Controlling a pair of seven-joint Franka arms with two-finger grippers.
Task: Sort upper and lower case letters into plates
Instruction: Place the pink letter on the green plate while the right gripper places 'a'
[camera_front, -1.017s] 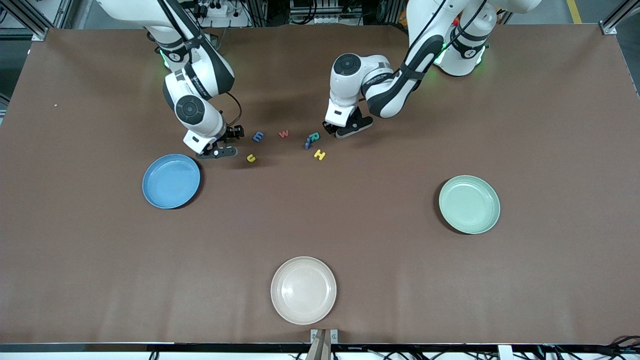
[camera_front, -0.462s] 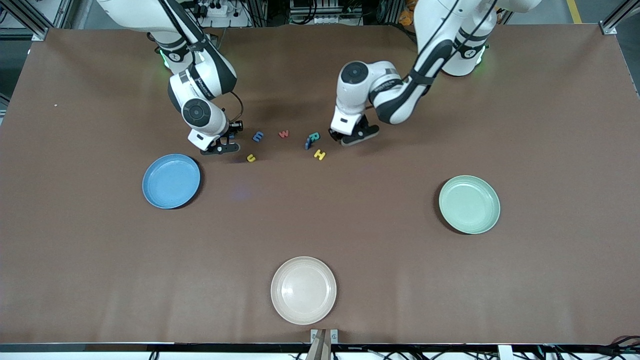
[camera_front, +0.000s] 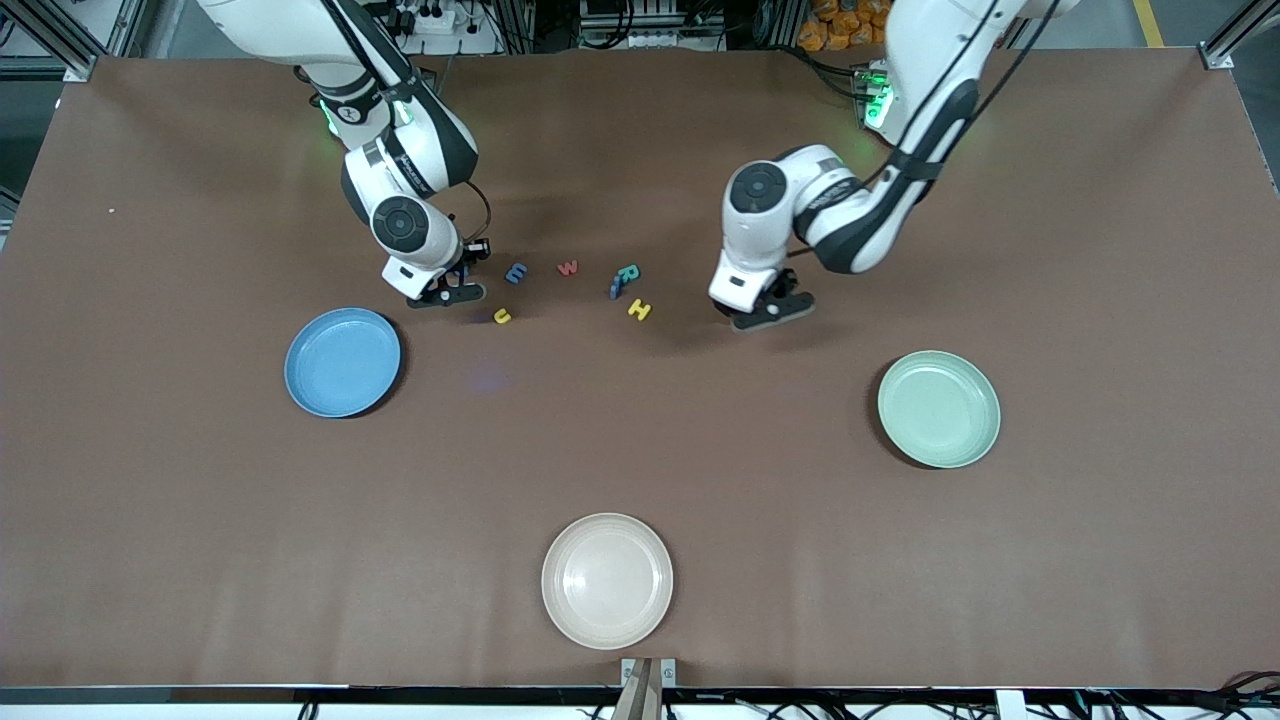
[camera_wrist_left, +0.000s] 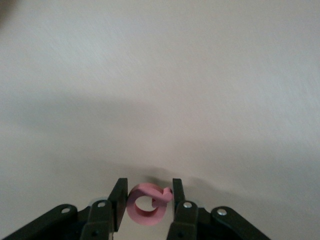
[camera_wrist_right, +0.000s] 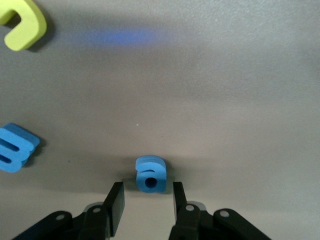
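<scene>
The red toy letter "w" (camera_front: 567, 267) in the middle of the loose row on the brown table (camera_front: 700, 480) is taken as the landmark. Toward the right arm's end of the table from it, the right gripper (camera_front: 447, 292) is set low with its two fingers parted on either side of a small rounded blue letter with a hole in it (camera_wrist_right: 150, 175); a narrow gap is seen at each finger, so nothing is gripped yet, and the straddling pose is judged to be the set-up for a pinch. Between that gripper and the "w" a chunky blue letter (camera_front: 515, 272) is left lying, with a yellow "u" (camera_front: 502, 316) nearer the camera. Toward the left arm's end from the "w", the left gripper (camera_front: 762, 310) is held over bare table, its fingers pinched on a curled pink-red letter (camera_wrist_left: 147, 205), which is clamped by its curved outer rim; which letter it is cannot be read. A teal "R" (camera_front: 628, 273), a blue piece touching it (camera_front: 614, 290) and a yellow "H" (camera_front: 639, 310) are left between the "w" and that gripper. The round mid-blue plate (camera_front: 342, 361) and the pale mint green plate (camera_front: 938, 408) are placed nearer the camera than the "w", one toward each arm's end, so that each arm is served by its own plate; neither is seen to hold a letter, and the cream-white plate (camera_front: 607, 580), nearest the camera, is not needed
</scene>
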